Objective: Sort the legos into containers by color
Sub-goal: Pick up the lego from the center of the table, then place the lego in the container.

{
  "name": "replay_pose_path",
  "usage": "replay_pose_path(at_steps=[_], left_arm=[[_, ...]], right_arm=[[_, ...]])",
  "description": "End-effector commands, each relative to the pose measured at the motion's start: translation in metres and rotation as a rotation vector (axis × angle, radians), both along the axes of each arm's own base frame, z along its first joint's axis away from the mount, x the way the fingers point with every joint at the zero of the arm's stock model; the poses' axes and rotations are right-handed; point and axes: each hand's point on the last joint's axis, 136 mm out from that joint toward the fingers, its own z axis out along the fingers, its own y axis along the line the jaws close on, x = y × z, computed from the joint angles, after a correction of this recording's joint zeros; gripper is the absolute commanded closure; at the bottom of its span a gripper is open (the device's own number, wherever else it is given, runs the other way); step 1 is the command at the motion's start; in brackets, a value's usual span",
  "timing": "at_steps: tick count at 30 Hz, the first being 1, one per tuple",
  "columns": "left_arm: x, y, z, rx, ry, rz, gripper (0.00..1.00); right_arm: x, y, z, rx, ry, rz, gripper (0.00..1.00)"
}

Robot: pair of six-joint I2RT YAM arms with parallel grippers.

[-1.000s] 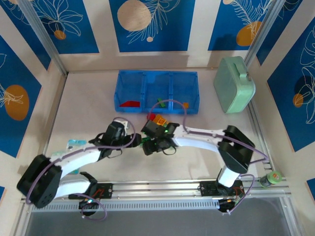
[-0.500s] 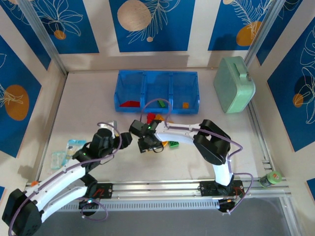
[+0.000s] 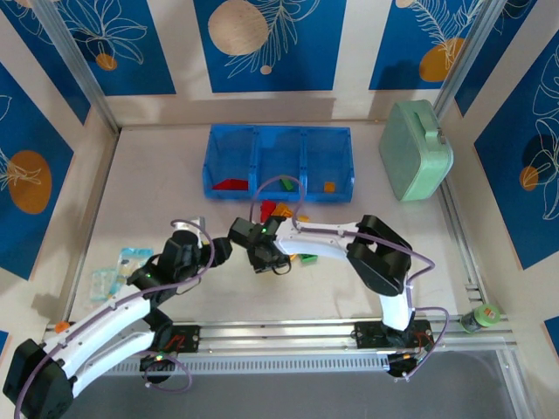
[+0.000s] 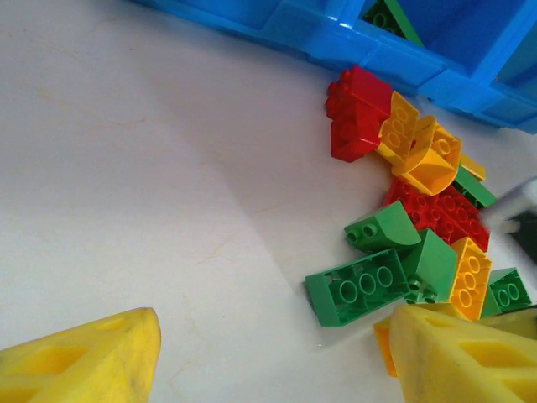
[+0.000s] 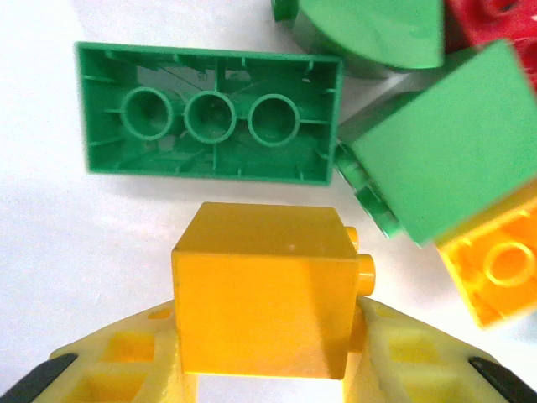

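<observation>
Logging grasp state, right arm first. The right gripper point(image 5: 268, 348) has its jaws clamped on one orange-yellow brick point(image 5: 262, 285), with a yellow pad point(image 5: 126, 361) bearing on each flank. Whether the brick is lifted off the tabletop point(image 5: 50, 252) or resting on it, I cannot tell. A stud juts from the brick's right face just above the right-hand pad, so the brick lies on its side.

Location: in the top view the right gripper point(image 3: 262, 256) works the near left fringe of the loose legos point(image 3: 284, 212). These lie about mid-tabletop, just on the near side of the tray point(image 3: 279, 128). The tray sits toward the far edge. Its left compartment holds a red piece point(image 3: 229, 184), the middle a green one point(image 3: 286, 183), the right an orange one point(image 3: 329, 186). A green brick point(image 5: 210, 113), hollow side up, lies just beyond the held one, with a sliver of tabletop between them.

Left gripper point(image 4: 268, 357): jaws apart, nothing between them, hovering by the pile's left side.

Handling (judgement): hard, rigid, very light, not fragile. The glossy flat walls are likely slippery, so a centred, square pinch across two opposite plain walls is best. Pressing on the studded face gives point contact, and the brick could twist or squirt out. A moderate squeeze should suffice. By colour, this brick belongs in the right compartment.
</observation>
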Motion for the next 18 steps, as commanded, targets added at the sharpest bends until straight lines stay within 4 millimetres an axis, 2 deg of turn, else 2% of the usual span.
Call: replay_pose_path(at_steps=[1, 3, 6, 11, 15, 18], left_arm=[[0.002, 0.000, -0.003, -0.002, 0.007, 0.006, 0.28], [0.002, -0.003, -0.004, -0.004, 0.010, -0.010, 0.28], [0.002, -0.011, -0.008, -0.012, 0.026, -0.048, 0.28], [-0.003, -0.022, -0.023, 0.009, 0.099, -0.113, 0.28], [-0.006, -0.029, -0.028, -0.008, 0.125, -0.139, 0.28], [-0.006, -0.031, -0.028, -0.007, 0.124, -0.148, 0.28]], right_arm=[[0.008, -0.010, 0.045, 0.030, -0.091, -0.027, 0.64], [0.020, -0.019, 0.061, 0.034, -0.139, -0.039, 0.64], [0.049, -0.040, 0.081, 0.046, -0.176, -0.080, 0.64], [0.106, -0.085, 0.115, 0.083, -0.250, -0.168, 0.63], [0.147, -0.118, 0.122, 0.123, -0.257, -0.242, 0.63], [0.174, -0.136, 0.112, 0.134, -0.220, -0.284, 0.63]])
